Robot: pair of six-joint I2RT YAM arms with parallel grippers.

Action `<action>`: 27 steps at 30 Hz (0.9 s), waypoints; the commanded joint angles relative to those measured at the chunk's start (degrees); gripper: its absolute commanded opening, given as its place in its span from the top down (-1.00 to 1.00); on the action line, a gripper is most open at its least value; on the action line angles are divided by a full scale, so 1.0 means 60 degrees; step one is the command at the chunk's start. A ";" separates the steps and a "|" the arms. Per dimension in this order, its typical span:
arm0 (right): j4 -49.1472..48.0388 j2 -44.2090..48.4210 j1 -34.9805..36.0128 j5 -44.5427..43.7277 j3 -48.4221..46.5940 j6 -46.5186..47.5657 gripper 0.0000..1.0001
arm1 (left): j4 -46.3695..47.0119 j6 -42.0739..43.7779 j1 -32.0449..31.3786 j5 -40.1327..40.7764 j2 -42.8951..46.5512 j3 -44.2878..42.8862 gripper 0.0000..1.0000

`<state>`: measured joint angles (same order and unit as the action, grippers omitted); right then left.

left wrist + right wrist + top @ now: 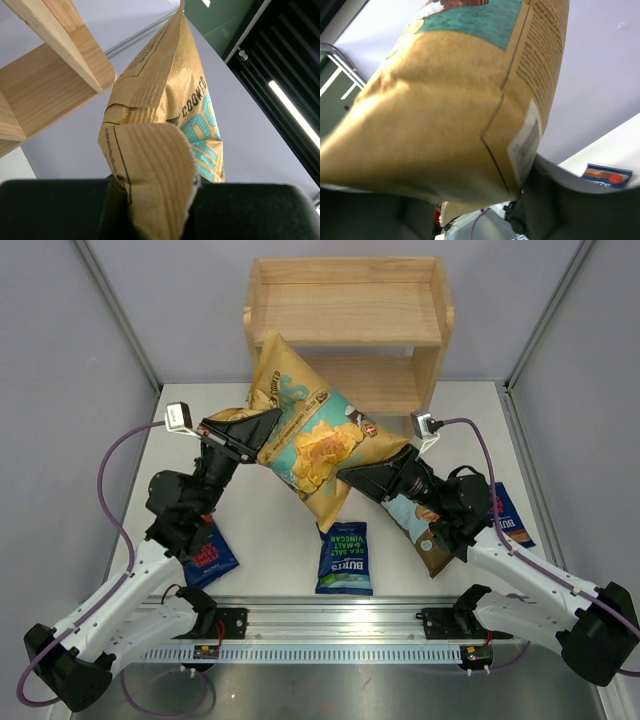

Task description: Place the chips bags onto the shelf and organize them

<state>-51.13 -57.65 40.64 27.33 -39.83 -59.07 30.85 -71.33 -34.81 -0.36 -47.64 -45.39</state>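
- Large bag (312, 430): kraft yellow with a teal panel, teal lettering and a picture of golden crisps.
- Second large bag (428, 535): light blue over brown.
- Left small bag (210, 556): dark blue, red lettering.
- Middle small bag (345, 558): dark blue, white and green lettering.
- Right small bag (512, 518): dark blue, orange-red patch.
- Shelf (345, 312): pale natural wood with visible grain.
- Worktop (280, 530): white.
- Left pincer (268, 425), right pincer (350, 477): black.
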 commanded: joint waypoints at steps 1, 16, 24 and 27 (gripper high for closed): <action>-0.0735 0.0189 0.0169 -0.0308 0.0003 0.0103 -0.11 | 0.0044 0.0872 -0.0044 -0.0877 -0.0088 -0.0200 0.64; -0.1453 0.0570 0.0155 -0.1244 0.1599 0.0367 0.44 | -0.5925 0.4270 -0.0029 0.3041 0.1727 -0.1341 -0.98; -0.2052 0.0248 0.0155 -0.2327 0.2317 0.0119 0.52 | -0.8143 0.5266 -0.0029 0.5158 0.2797 -0.1679 -0.98; -0.2418 -0.0088 0.0140 -0.2576 0.2493 0.0045 0.53 | -0.8715 0.5500 -0.0029 0.4910 0.2973 -0.1898 -0.98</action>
<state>-56.55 -57.23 41.30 16.78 -25.02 -58.13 -16.69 -42.33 -34.94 25.47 -30.63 -54.11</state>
